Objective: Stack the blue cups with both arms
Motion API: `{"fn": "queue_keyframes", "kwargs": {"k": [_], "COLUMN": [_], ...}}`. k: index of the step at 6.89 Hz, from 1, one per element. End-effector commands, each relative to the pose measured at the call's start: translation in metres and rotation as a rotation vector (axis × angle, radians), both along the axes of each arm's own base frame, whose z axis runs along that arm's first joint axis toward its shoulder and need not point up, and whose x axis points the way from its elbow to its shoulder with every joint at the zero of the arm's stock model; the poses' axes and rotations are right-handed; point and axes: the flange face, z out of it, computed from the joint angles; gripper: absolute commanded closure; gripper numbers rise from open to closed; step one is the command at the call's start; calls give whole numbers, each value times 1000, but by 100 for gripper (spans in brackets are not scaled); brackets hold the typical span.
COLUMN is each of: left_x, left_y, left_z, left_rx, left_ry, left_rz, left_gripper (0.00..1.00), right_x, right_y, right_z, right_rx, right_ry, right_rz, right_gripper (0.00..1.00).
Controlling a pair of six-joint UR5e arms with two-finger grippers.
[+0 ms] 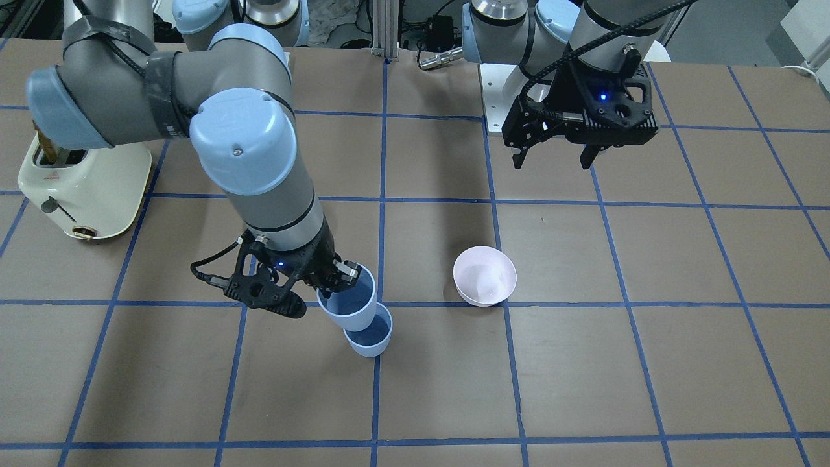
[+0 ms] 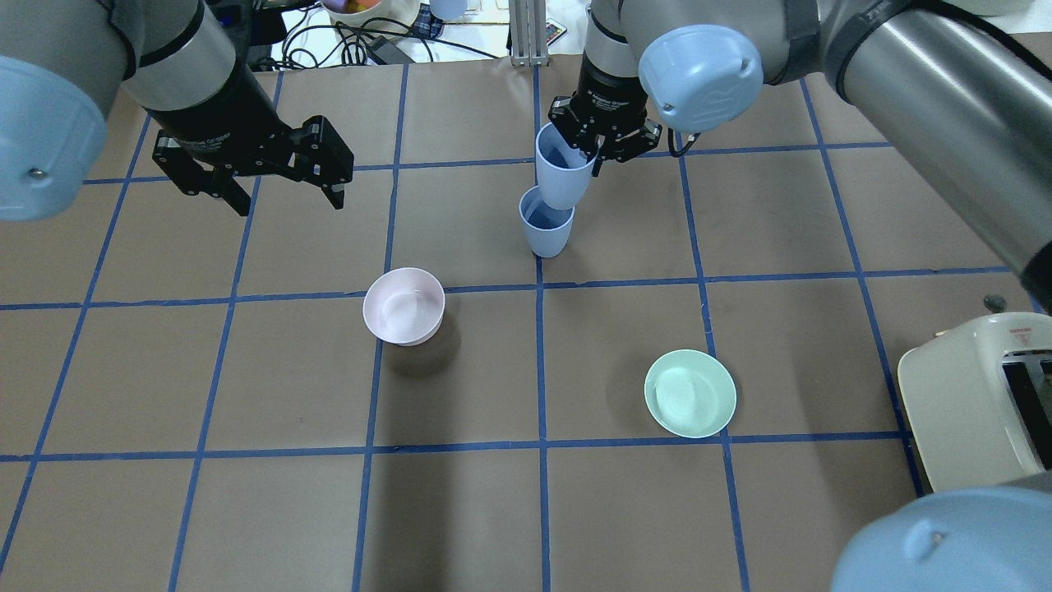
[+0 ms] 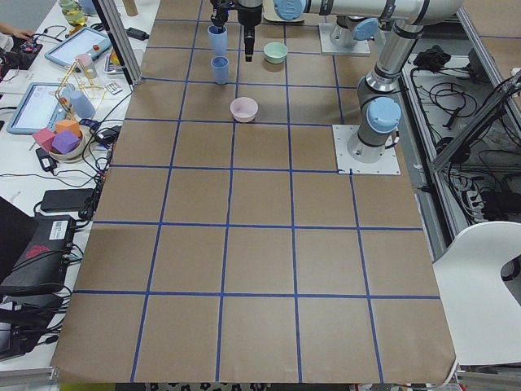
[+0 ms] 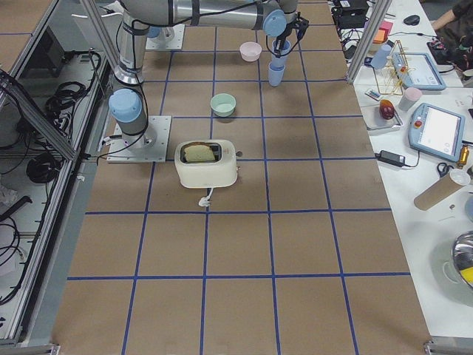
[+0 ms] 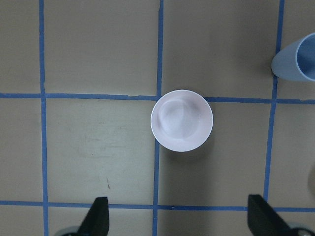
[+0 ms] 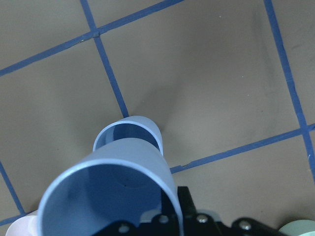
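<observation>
Overhead view: the right gripper (image 2: 593, 152), clamped on the rim of the held blue cup (image 2: 563, 177), carries it tilted (mouth toward 12 o'clock, base toward 6). The standing blue cup (image 2: 546, 234) is upright at its 7 o'clock; whether they touch cannot be told. The left gripper (image 2: 289, 203), wide open and empty, hangs well apart at 9 o'clock.

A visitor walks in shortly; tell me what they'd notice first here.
The right gripper holds one blue cup tilted just over the mouth of the second blue cup, which stands upright. The left gripper hangs open and empty near the pink bowl; a mint-green bowl and cream toaster sit on the robot's right.
</observation>
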Motion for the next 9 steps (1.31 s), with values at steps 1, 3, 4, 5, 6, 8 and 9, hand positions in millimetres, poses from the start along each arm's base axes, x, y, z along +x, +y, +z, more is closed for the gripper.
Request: {"fn": "queue_keyframes", "kwargs": {"k": [1, 3, 4, 5, 6, 8, 9], "left_x": [0, 0, 0, 0, 0, 2, 2], "left_y": [0, 1, 1, 0, 0, -1, -1], "left_z": [1, 4, 5, 6, 7, 9, 9], "left_rx": [-8, -13, -14, -16, -19, -22, -22], "left_ry": [-1, -2, -2, -4, -4, -1, -1], "left_rz": [-9, -8, -8, -8, -8, -3, -5], "left_gripper": [0, 0, 0, 0, 0, 0, 0], "right_x": [15, 16, 15, 16, 19, 19, 6], "right_y": [2, -3, -4, -5, -15, -19, -21], "right_z": [-11, -31, -31, -29, -25, -26, -18], "right_rx": [13, 42, 42, 25, -69, -82, -74], "right_ry": [5, 18, 15, 9, -15, -16, 0], "right_rz": [-14, -15, -17, -3, -1, -9, -16], "right_gripper": [100, 100, 100, 76, 1, 0, 0]}}
